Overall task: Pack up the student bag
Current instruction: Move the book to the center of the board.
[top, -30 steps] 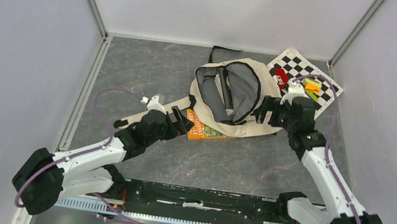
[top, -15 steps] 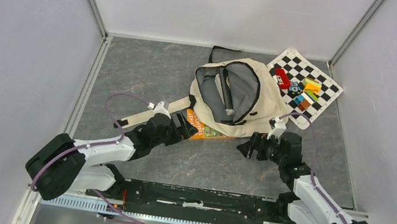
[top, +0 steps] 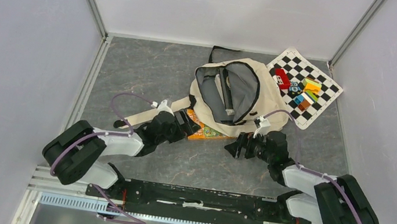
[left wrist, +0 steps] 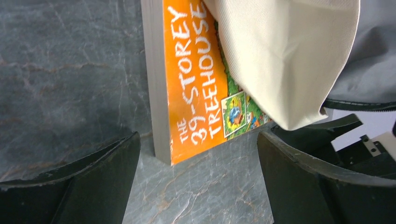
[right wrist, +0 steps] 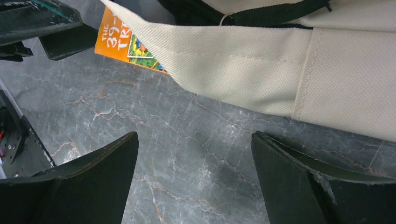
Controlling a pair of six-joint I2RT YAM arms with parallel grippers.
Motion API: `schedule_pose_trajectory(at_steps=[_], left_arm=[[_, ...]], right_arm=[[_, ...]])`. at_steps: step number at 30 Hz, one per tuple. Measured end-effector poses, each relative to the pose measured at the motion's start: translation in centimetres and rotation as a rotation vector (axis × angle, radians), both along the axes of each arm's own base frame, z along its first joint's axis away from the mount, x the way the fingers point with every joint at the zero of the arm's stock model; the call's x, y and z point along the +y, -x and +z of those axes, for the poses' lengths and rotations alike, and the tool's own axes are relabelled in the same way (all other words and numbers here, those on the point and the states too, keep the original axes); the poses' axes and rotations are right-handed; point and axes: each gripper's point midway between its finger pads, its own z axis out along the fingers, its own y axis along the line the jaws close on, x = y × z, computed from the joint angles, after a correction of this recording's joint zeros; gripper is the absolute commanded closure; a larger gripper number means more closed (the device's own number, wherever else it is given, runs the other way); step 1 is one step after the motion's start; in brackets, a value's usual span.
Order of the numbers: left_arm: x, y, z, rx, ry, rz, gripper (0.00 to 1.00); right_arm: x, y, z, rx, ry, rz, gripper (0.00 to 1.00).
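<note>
**Both grippers low at the bag's near edge, jaws wide, nothing held**

Your right gripper (top: pixel 235 149) has swung away from the chequered mat (top: pixel 305 89) and dropped low to the desk (top: pixel 149 70). It is empty, jaws spread, with the cream hem of the student bag (top: pixel 237 94) just ahead of it. Your left gripper (top: pixel 186 120) has drawn in a touch and stands wide open too. The orange "39-Storey Treehouse" book (left wrist: pixel 191 79) lies straight ahead of it, just past its tips, its far end tucked under the bag's flap. The bag lies unzipped beyond both grippers, grey lining showing. It looks like you're lining up on that book; it isn't inside yet, so the packing has some way to go.
</note>
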Motion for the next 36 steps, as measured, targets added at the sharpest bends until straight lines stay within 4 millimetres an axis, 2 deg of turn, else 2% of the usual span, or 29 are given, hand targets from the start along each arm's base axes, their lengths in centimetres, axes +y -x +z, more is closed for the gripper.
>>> schedule_pose_trajectory(at_steps=[6, 13, 25, 36], left_arm=[[-1.1, -1.8, 0.2, -0.023, 0.034, -0.001, 0.0], [-1.9, -3.1, 0.1, -0.032, 0.018, -0.009, 0.0], [-2.0, -3.2, 0.1, -0.015, -0.009, -0.016, 0.0], [-2.4, -2.7, 0.2, -0.02, -0.026, -0.066, 0.0]], right_arm=[[0.2, -1.0, -0.4, -0.034, 0.017, -0.013, 0.04], [0.4, -2.0, -0.5, -0.086, 0.044, -0.009, 0.03], [1.2, -4.2, -0.8, -0.143, 0.089, 0.008, 0.04], [2.2, -4.1, -1.0, -0.199, 0.153, 0.051, 0.07]])
